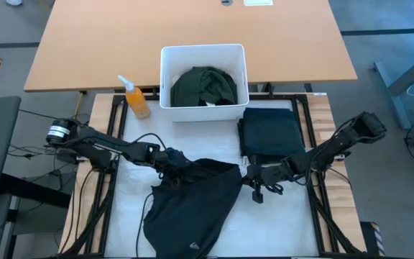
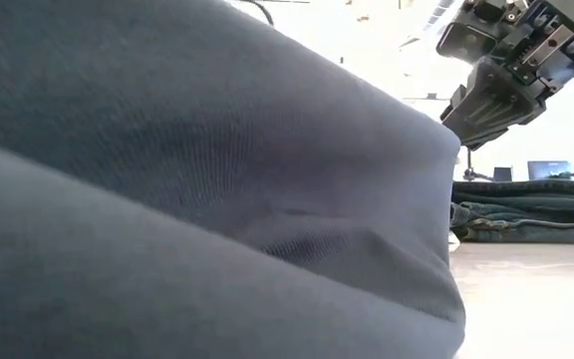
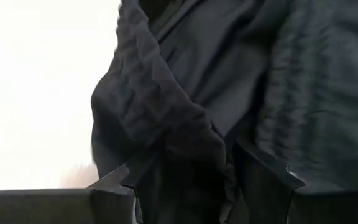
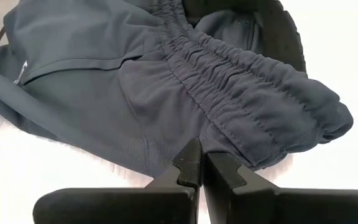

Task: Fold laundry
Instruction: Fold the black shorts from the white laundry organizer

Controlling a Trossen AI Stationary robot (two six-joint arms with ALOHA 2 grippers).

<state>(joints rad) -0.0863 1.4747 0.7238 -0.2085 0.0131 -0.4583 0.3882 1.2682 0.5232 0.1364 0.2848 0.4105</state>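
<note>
Here the left gripper is still closing around the garment's edge; the right gripper, nearly closed beside the waistband, holds its edge and should stay shut.

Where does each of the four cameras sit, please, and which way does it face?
High: above the table, looking straight down; both arms, white bin, folded stack.
Low: at tabletop height, looking level; black garment fills it, right pincer above.
Left wrist: on the left arm; left pincer is still open around the garment's cloth.
Right wrist: on the right arm; its pincer nearly shut beside the gathered waistband.
Shared: all four see the black garment.
</note>
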